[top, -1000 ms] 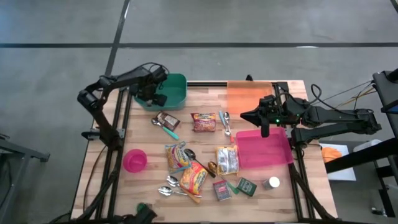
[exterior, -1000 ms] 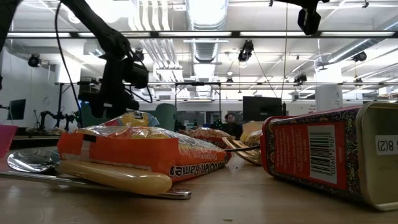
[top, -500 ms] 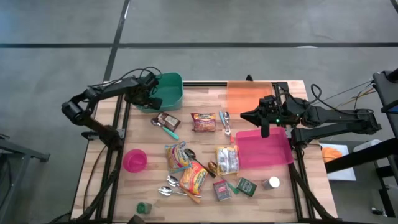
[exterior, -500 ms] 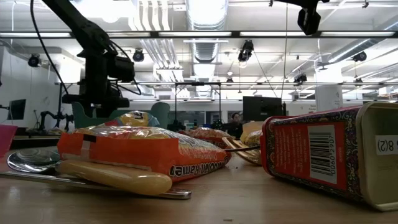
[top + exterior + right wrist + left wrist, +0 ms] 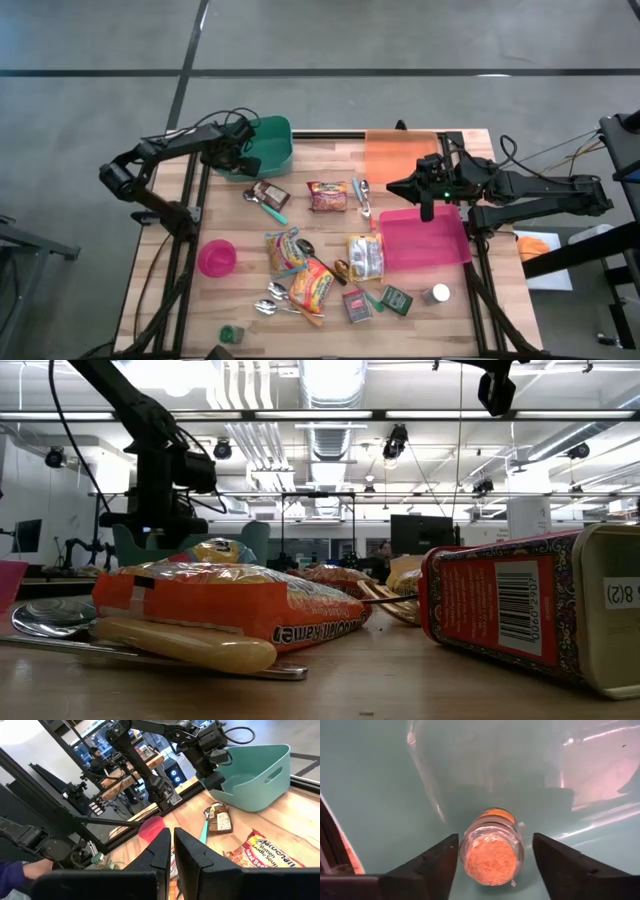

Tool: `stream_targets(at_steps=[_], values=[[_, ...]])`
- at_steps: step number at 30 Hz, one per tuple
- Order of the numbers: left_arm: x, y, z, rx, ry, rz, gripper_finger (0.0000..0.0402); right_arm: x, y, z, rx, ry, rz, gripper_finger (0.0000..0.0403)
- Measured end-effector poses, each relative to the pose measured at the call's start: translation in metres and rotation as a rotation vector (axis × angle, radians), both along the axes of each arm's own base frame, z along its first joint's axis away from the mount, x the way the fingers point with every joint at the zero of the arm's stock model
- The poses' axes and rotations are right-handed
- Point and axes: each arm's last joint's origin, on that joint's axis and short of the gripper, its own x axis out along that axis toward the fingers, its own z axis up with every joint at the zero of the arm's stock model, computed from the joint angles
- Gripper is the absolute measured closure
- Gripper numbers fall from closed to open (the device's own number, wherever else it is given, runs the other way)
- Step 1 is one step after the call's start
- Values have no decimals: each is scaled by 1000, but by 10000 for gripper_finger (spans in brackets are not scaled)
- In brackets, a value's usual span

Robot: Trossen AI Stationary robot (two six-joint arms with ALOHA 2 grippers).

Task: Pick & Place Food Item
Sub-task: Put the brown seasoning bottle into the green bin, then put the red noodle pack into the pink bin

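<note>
Left end effector (image 5: 492, 857) open, jar (image 5: 491, 851) in teal bin (image 5: 380, 790)

left hand (image 5: 492, 851) open, right hand (image 5: 172, 845) closed

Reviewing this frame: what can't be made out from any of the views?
- Whether the jar rests on the teal bin floor: the left wrist view shows it between the left claw fingers, not its underside.
- The jar in the high view: hidden by the left claw and bin wall.
- The right claw in the low view: cut off by the top edge.
- The far table in the low view: blocked by the ramen packet.
</note>
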Motion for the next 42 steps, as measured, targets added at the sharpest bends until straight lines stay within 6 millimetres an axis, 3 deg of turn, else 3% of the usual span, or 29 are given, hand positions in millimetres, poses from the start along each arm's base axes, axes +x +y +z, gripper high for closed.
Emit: stream_targets(at_steps=[9,25,42], values=[[0,0,0,3,5,-23,67,0,0,0,-8,1,3,382],[1,1,2,19,-13,-38,64,0,0,0,-7,1,2,382],[-2,-4,30,125,-156,-46,64,0,0,0,4,-1,-2,382]])
